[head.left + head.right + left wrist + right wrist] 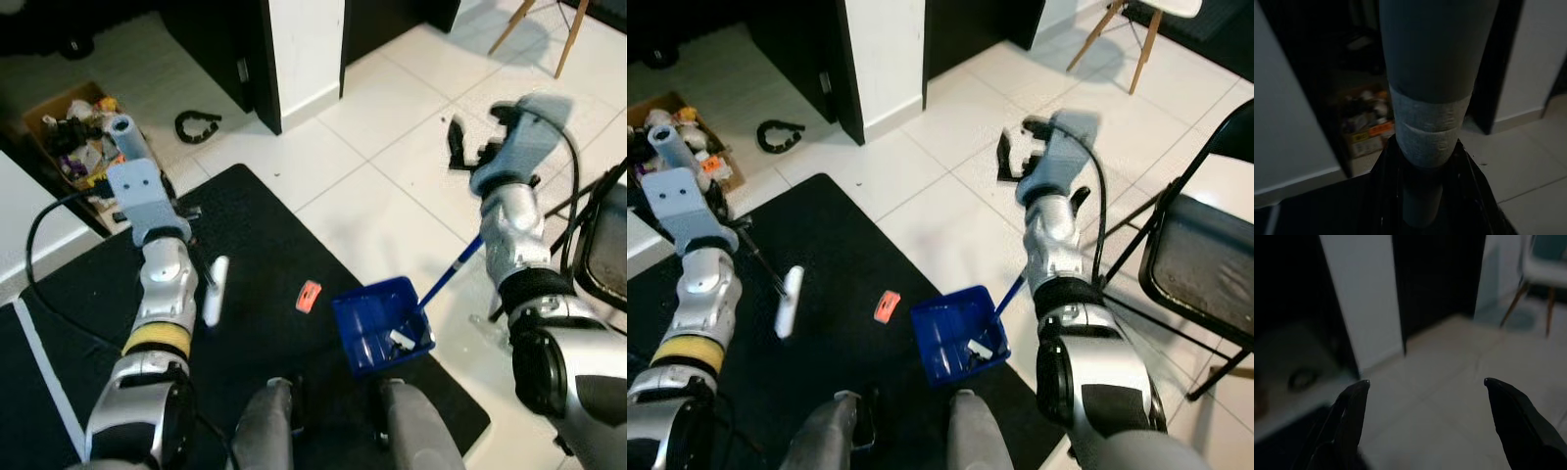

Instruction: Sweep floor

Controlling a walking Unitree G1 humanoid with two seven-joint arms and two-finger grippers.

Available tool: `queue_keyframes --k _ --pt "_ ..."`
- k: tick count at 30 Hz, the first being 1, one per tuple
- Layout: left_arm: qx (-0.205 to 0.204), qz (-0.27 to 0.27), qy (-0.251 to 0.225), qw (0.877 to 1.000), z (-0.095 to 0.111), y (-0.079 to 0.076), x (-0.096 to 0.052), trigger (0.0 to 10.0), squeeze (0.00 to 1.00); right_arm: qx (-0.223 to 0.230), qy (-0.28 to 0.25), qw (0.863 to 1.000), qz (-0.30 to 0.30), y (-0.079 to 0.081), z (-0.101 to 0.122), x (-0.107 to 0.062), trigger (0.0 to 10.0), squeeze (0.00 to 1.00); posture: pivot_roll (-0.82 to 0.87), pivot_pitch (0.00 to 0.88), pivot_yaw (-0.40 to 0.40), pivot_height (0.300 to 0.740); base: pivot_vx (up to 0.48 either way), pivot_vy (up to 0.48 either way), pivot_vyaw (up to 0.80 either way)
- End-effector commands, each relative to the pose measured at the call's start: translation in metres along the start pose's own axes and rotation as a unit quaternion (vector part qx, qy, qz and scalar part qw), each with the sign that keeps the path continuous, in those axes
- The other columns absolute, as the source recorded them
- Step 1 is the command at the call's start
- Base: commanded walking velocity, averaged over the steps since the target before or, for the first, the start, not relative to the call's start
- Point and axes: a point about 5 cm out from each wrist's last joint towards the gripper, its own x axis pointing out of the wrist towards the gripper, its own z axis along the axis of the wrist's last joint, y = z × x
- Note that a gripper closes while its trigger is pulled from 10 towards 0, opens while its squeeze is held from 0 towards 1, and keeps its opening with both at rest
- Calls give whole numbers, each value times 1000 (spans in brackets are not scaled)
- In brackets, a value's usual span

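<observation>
The left pincer (pixel 1422 196) was clamped round a grey, tape-wrapped broom handle (pixel 1432 73) — a stiff, light pole, best held high on the taped, less slippery part. Its white brush head (pixel 215 291) rested on the black mat (pixel 265 235) at about nine o'clock from a small orange scrap (pixel 309 296). A blue dustpan (pixel 380 325), light rigid plastic, sat at three o'clock from the scrap, holding a white bit. The right pincer (pixel 1425 384) hovered spread open and empty above white floor tiles (pixel 392 166) — the dustpan's thin blue handle (pixel 449 275) looked the natural place to grip.
</observation>
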Motion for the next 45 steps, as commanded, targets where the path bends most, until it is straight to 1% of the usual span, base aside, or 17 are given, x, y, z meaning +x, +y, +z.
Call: queue_keyframes --k 1,8,11,14,17,18,20,24,29,31,33,34,36,37,39,43,45 --pt "20 -6 -13 1000 1 3 0 10000 0 -1 34 999 14 1 -14 -5 10000 0 -43 0 -19 740 0 0 0" --pt "11 -58 20 998 -15 5 -6 10000 0 12 122 991 57 3 -53 -24 10000 0 -21 0 -19 740 0 0 0" --pt "58 -135 36 988 -9 -22 5 10000 0 9 174 980 94 20 -84 -42 10000 0 9 0 -34 740 0 0 0" --pt "36 -159 10 987 14 -42 16 10000 0 15 181 976 117 33 -89 -44 10000 0 10 0 -31 740 0 0 0" --pt "48 -154 -2 987 24 -41 24 10000 0 14 182 975 130 40 -90 -44 10000 0 6 0 -28 740 0 0 0" --pt "115 -152 -15 982 33 -30 33 10000 0 15 185 972 145 47 -91 -45 10000 0 2 0 -19 740 0 0 0" --pt "146 -154 -19 977 34 -26 35 10000 0 15 185 972 147 48 -91 -45 10000 0 -2 0 -15 740 0 0 0" --pt "163 -169 -23 972 38 -27 37 10000 0 9 190 970 149 47 -94 -47 10000 0 8 0 -19 740 0 0 0" --pt "96 -195 -36 975 51 -49 38 10000 0 6 194 970 148 45 -96 -49 10000 0 8 0 -23 740 0 0 0" --pt "204 -201 -36 957 44 -42 38 10000 0 6 192 970 151 47 -96 -49 10000 0 -5 0 -5 740 0 0 0" --pt "204 -201 -36 957 44 -42 38 10000 0 6 192 970 151 47 -96 -49 10000 0 -5 0 -5 740 0 0 0" --pt "295 -221 -29 929 32 -35 35 10000 0 8 190 971 146 46 -96 -49 10000 0 -10 0 -1 740 0 0 0" --pt "295 -221 -29 929 32 -35 35 10000 0 8 190 971 146 46 -96 -49 10000 0 -10 0 -1 740 0 0 0" --pt "252 -212 16 944 21 -26 33 10000 0 8 189 971 142 43 -96 -50 10000 0 -10 0 -8 740 0 0 0" --pt "29 -130 69 989 25 -22 40 10000 0 4 191 971 144 41 -96 -50 10000 0 -10 0 -8 740 0 0 0" --pt "3 -108 68 992 29 -19 43 10000 0 2 189 971 146 41 -94 -49 10000 0 -8 0 -7 740 0 0 0" --pt "71 -123 46 989 30 -18 43 10000 0 3 186 972 146 41 -93 -48 10000 0 -8 0 -5 740 0 0 0"
